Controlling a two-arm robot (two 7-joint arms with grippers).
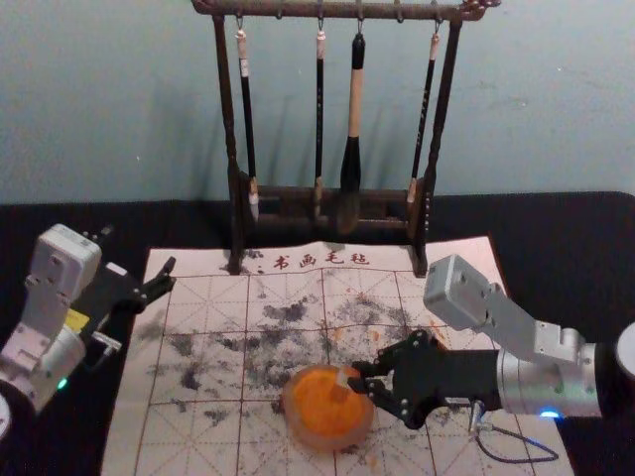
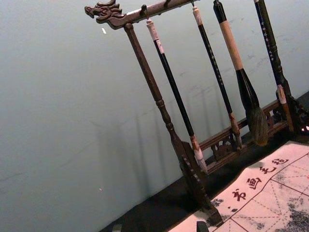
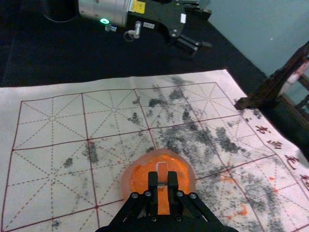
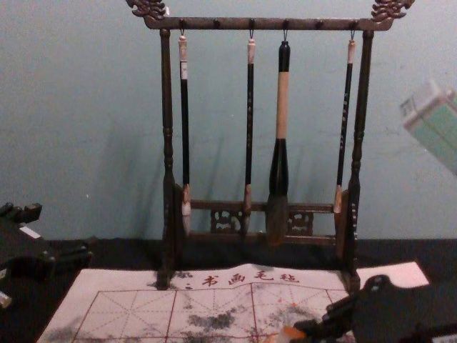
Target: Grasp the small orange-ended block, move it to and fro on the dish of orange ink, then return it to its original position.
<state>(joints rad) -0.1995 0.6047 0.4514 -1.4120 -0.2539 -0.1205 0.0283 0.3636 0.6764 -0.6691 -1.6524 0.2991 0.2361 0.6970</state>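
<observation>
We pinch the block (image 3: 162, 170) with our right pincer (image 1: 359, 381) at the dish's (image 1: 330, 445) one o'clock, maybe touching ink (image 1: 319, 403). Our left pincer (image 1: 138, 252) is spread at ten.

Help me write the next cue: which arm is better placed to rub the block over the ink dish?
The right, I'd judge. The right gripper is closed on the block, holding it at the dish of orange ink, while the left gripper stands open near the mat's left edge.
</observation>
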